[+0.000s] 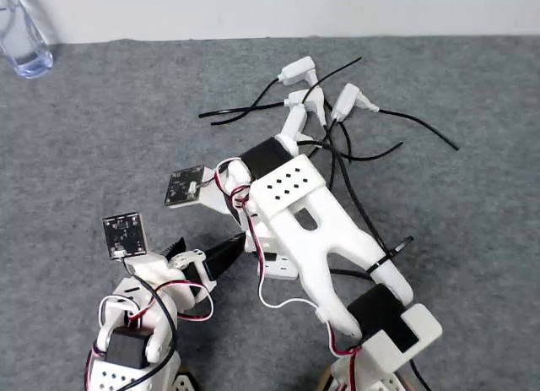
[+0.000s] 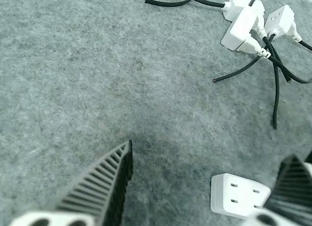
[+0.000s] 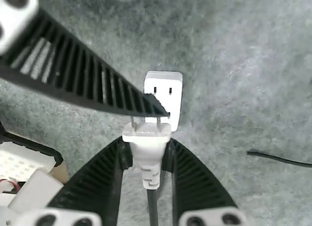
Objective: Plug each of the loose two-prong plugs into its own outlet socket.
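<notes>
My right gripper point(image 3: 146, 149) is shut on a white two-prong plug point(image 3: 146, 137). The plug's prongs point at a white outlet block point(image 3: 163, 95) lying on the grey felt, just short of its slots. My left gripper point(image 2: 202, 187) is open low over the felt, and the same outlet block point(image 2: 239, 194) lies beside one of its fingers. One black finger of the left gripper point(image 3: 83, 84) crosses in front of the held plug. In the high view the left gripper point(image 1: 211, 260) sits beside the right arm point(image 1: 312, 222). Several white plugs point(image 1: 297, 70) point(image 1: 305, 100) point(image 1: 350, 100), already in outlet blocks, lie at the far side.
Black cables point(image 1: 354, 154) trail from the plugs already in outlet blocks and run under the right arm. A clear bottle point(image 1: 24, 45) stands at the far left corner by the white wall. Open grey felt point(image 1: 101, 129) lies to the left.
</notes>
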You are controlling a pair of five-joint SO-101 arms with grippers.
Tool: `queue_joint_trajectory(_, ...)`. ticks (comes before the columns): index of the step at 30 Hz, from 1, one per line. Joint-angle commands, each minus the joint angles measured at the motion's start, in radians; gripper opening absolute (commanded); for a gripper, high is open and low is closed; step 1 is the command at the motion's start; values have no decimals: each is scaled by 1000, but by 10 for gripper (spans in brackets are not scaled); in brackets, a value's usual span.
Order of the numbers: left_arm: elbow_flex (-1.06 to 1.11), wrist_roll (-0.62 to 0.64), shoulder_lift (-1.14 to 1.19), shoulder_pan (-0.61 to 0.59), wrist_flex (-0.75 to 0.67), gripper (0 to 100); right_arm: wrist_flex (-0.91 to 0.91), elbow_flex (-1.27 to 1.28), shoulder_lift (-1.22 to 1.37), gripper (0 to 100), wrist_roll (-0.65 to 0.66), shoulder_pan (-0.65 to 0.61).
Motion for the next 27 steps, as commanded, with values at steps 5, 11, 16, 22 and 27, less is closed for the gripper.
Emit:
queue_joint_trajectory(5,-8,2,-6,-8,-21,430,28,-84,-45,9,-31,-8)
queue_joint_trajectory(11,-8,2,-6,-8,-21,430,31,-100,-54,9,-40,-8)
queue_joint_trajectory(16,-8,2,-6,-8,-21,430,45,-153,-56,9,-68,-10)
queue_joint_trajectory(22,-8,2,-5,-8,-21,430,47,-198,-56,9,-103,-10)
queue_joint_trajectory(27,-8,2,-5,-8,-21,430,48,-210,-56,9,-104,-10)
